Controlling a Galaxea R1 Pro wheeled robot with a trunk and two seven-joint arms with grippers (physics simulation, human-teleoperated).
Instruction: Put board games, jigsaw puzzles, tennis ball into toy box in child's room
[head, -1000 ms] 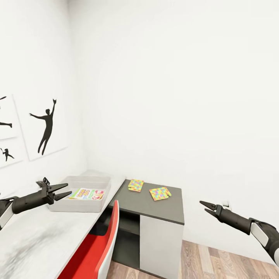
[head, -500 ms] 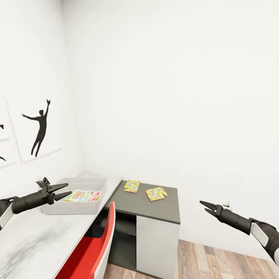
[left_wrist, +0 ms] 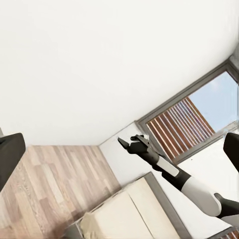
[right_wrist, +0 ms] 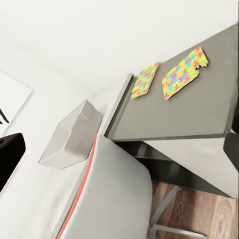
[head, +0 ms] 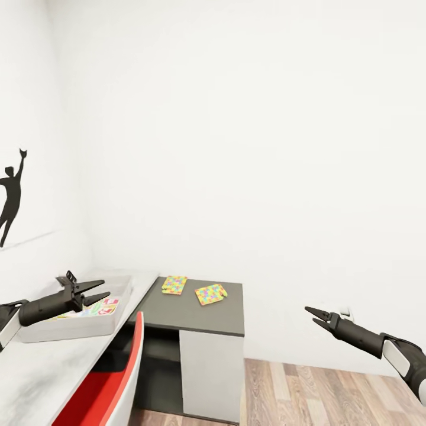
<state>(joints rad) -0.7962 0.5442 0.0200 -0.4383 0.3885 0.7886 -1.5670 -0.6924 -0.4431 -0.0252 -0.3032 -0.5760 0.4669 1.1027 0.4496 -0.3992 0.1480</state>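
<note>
Clearly, from the head view, the two jigsaw puzzles lie flat on the dark lower section of the table [head: 201,313], the nearer-left puzzle [head: 174,284] and the second puzzle [head: 212,294] just beside each other but apart, both lying between the two arms. The toy box [head: 71,326] sits on the pale part of the table at the left, with a colourful game box [head: 97,307] lying inside it. The left hand [head: 102,290] hovers in front of the toy box with its fingers spread apart and nothing in them, and the puzzles lie off to its right. The right hand [head: 309,315] hangs over the wood floor, well apart from the table, fingers also apart and empty. A red chair [head: 112,378] stands tucked at the table. From the left wrist view, the right hand [left_wrist: 125,144] shows against a dark-framed window, above the beige bed [left_wrist: 129,214]. From the right wrist view, both puzzles [right_wrist: 164,77] lie ahead on the dark top, the toy box [right_wrist: 69,137] to their left. By my judgement the left hand is the nearer to the puzzles, though either must reach inward.
</note>
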